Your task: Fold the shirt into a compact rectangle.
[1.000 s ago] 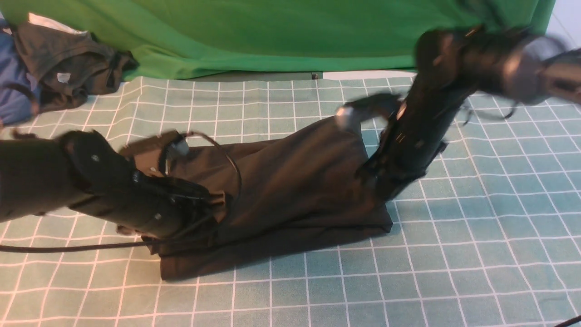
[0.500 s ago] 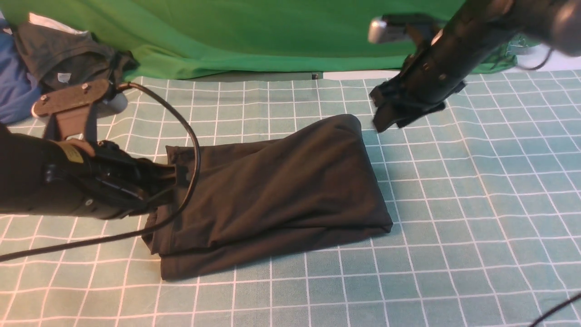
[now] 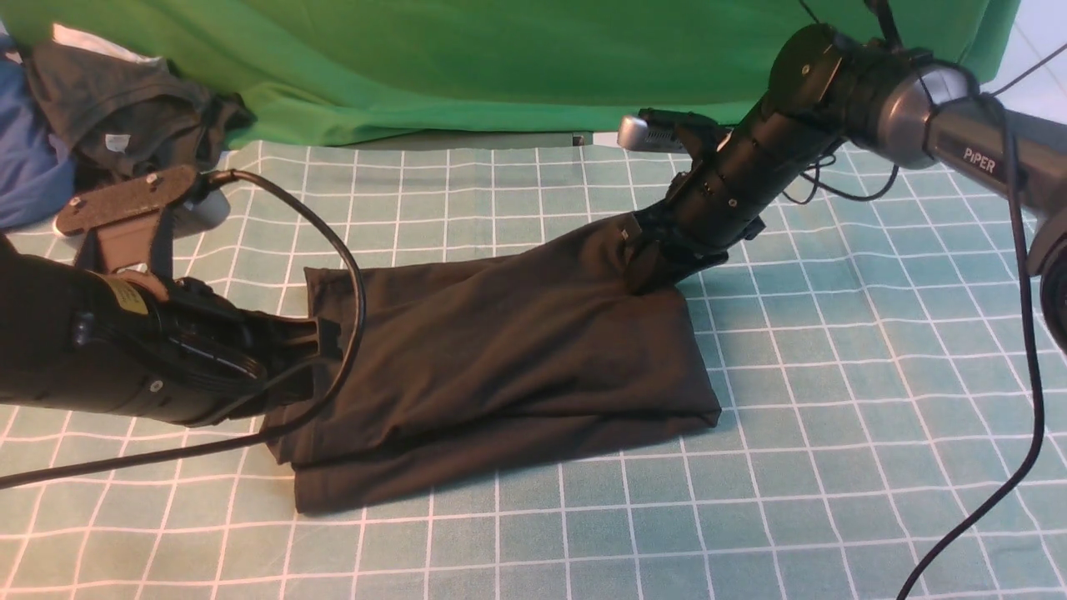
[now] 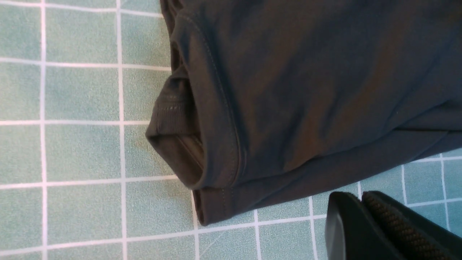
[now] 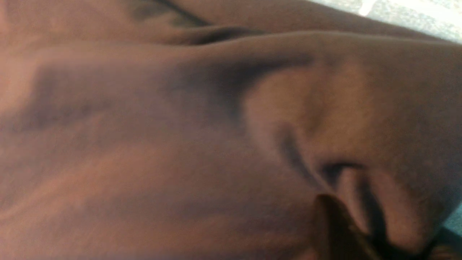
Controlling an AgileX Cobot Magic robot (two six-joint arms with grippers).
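Observation:
The black shirt (image 3: 517,350) lies folded into a rough rectangle in the middle of the checked mat; its print and neck label are hidden. My left gripper (image 3: 328,335) is shut and holds nothing, raised above the shirt's left edge. In the left wrist view, the left gripper (image 4: 361,198) hovers over bare mat beside the shirt (image 4: 306,90), where a ribbed cuff pokes out of the fold. My right gripper (image 3: 647,275) is pressed down on the shirt's far right corner. In the blurred right wrist view, the right gripper (image 5: 382,227) stands open astride a bulge of the shirt (image 5: 180,126).
A dark grey garment with a pale tag (image 3: 117,117) and a blue cloth (image 3: 25,167) lie at the far left. The big green cloth (image 3: 500,67) hangs along the back. The teal checked mat (image 3: 834,417) covers the table. The left arm's cable (image 3: 360,283) loops over the shirt's left end.
The left arm drew back left off the shirt and now hovers above its edge. The right gripper let go, lifted away, then came back down onto the far right corner.

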